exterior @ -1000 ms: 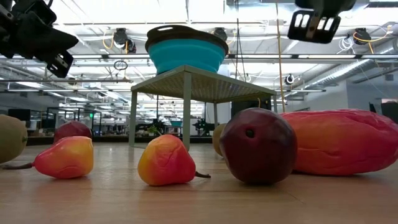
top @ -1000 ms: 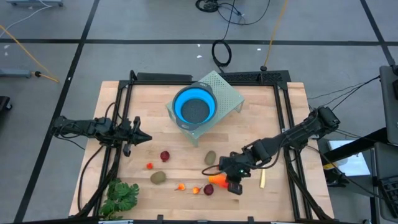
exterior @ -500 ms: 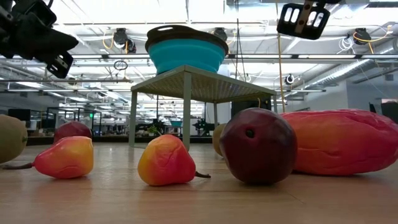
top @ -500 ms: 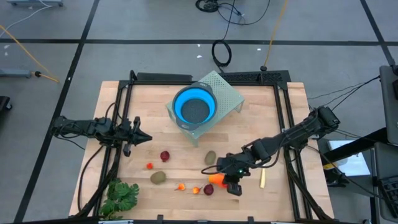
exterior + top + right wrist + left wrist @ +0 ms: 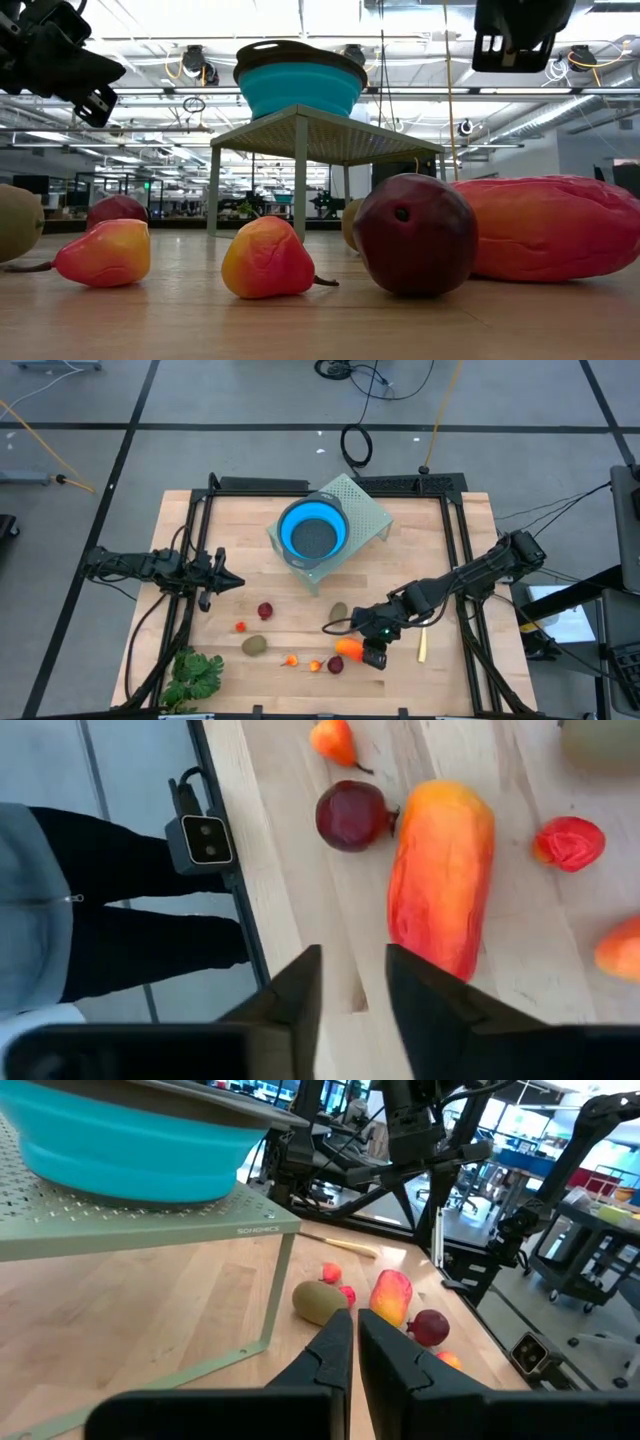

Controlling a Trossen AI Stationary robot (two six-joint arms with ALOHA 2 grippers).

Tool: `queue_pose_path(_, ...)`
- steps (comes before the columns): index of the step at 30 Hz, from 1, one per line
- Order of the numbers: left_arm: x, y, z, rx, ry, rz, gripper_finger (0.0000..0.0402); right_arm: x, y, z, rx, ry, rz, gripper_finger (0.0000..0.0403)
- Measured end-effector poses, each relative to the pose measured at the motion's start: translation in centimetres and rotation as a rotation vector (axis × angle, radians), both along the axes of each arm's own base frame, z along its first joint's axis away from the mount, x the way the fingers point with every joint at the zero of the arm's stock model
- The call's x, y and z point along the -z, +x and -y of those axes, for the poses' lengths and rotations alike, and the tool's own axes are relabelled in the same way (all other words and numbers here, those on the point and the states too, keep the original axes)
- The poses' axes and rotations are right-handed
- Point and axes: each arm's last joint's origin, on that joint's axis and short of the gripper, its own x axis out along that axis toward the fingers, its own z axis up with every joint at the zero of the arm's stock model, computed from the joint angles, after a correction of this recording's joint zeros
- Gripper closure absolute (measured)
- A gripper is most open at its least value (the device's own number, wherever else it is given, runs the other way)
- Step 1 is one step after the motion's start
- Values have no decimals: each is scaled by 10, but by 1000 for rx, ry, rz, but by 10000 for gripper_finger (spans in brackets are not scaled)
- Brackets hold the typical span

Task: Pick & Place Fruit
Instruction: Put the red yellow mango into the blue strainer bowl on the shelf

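The fruit lies loose on the wooden table (image 5: 440, 550). There is a long orange-red piece (image 5: 349, 648), two brown-green ovals (image 5: 339, 612) (image 5: 254, 645), two dark red balls (image 5: 335, 665) (image 5: 265, 610) and small orange and red pieces (image 5: 291, 659) (image 5: 240, 626). My right gripper (image 5: 370, 653) hangs open, slanting down, above the long piece's right end (image 5: 440, 880). Nothing is between its fingers (image 5: 300, 990). My left gripper (image 5: 232, 582) waits shut at the table's left, level and clear of the wood (image 5: 354, 1330).
A blue bowl (image 5: 313, 532) stands on a perforated green stand (image 5: 365, 510) at the far middle. A green leafy bunch (image 5: 193, 675) lies near left. A slim knife (image 5: 421, 648) lies right of my right gripper. A person's dark trousers (image 5: 130, 890) and a small camera (image 5: 207, 840) are at the near edge.
My right gripper has rolled about its own axis while staying above the long orange-red piece. The fruit has not moved.
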Motion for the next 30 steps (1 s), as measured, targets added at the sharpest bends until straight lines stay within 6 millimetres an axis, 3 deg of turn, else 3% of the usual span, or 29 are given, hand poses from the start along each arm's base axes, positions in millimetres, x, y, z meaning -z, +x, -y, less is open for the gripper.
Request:
queue_pose_path(6, 0, 0, 0, 1, -2, 0, 382, 0, 0, 3, -17, 41, -27, 215)
queue_pose_path(10, 0, 0, 0, 1, -3, -1, 382, 1, -1, 3, 2, 43, -49, 188)
queue_pose_path(24, 0, 0, 0, 1, -4, -1, 382, 0, -1, 2, -5, 59, -54, 188)
queue_pose_path(30, 0, 0, 0, 1, -6, -1, 382, 0, -1, 2, -8, 62, -55, 159)
